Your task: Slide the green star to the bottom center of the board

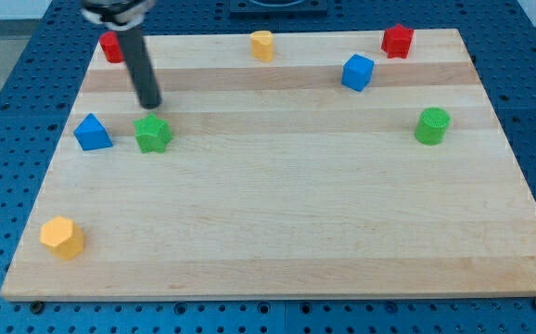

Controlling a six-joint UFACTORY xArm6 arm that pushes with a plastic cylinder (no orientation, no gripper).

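The green star (154,134) lies on the wooden board (277,223) at the view's left, a little above the middle height. My tip (149,104) stands just above the star toward the view's top, close to it but a small gap shows. A blue triangular block (92,133) sits right beside the star on its left.
A red cylinder (111,46) is at the top left, partly behind the rod. A yellow block (262,44) is at top centre, a red block (397,40) at top right, a blue cube (357,71) below it, a green cylinder (431,126) at right, a yellow hexagon (62,237) at bottom left.
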